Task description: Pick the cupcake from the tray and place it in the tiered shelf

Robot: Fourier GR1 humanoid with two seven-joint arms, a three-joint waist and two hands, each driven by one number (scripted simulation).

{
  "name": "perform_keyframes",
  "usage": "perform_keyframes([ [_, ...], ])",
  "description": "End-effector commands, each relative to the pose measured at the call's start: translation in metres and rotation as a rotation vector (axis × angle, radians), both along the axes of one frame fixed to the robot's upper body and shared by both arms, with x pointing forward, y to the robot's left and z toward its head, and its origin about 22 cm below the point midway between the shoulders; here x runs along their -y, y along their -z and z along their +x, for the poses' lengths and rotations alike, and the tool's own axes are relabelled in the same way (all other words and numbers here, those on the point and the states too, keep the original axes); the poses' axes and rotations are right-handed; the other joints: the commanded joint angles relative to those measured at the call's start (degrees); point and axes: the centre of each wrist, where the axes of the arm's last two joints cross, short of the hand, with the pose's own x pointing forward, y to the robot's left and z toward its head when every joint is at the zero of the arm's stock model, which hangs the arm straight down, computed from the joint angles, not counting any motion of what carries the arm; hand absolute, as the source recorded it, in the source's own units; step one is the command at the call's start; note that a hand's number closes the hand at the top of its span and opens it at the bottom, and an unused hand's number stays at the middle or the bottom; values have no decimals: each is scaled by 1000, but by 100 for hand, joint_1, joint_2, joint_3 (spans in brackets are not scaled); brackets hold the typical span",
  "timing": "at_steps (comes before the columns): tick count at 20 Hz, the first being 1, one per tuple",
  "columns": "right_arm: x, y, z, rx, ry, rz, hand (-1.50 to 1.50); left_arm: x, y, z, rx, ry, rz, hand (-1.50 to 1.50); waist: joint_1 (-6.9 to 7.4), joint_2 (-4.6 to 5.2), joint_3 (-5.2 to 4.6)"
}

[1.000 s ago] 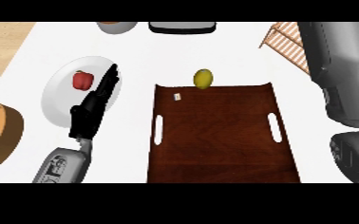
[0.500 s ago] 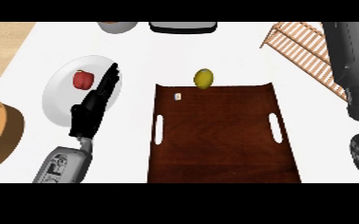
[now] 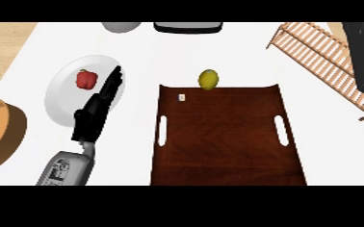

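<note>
Dark wooden tray [image 3: 226, 139] held only a tiny cupcake [image 3: 182, 97] at its far-left corner; left hand [image 3: 96, 110], fingers straight and empty, risked missing it.

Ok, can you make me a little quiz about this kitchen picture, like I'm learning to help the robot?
1. True or false: the red pepper lies on the dark tray.
2. What is the yellow-green fruit closest to?
A. the tray's far edge
B. the white plate
C. the wooden slatted shelf
3. Fill in: the left hand lies with straight fingers over the plate's ____ edge.

Key
1. False; it lies on the white plate.
2. A.
3. Right, the edge nearest the tray.
</note>
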Motion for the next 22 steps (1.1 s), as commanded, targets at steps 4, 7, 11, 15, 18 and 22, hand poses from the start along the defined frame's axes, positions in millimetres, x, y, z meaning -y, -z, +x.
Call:
perform_keyframes([
  [4,32,20,-9,302,-65,106,150,-7,-3,8,9,-6,-3,0,-60,2,0],
  [7,52,29,-11,309,-64,108,150,-2,-12,11,11,5,4,0,-15,8,1],
  [11,69,35,-13,300,-65,115,150,3,0,-4,8,-11,-1,0,-4,-11,-1],
  [15,102,47,-23,144,153,158,150,-1,0,0,-11,-8,-7,0,-41,18,-12],
  [18,86,41,-21,201,230,131,-150,-2,-6,3,-11,-38,-4,0,-84,-42,-11],
  [22,91,50,-25,197,246,147,-150,-21,-21,11,-5,-10,-17,0,-101,-41,-7],
])
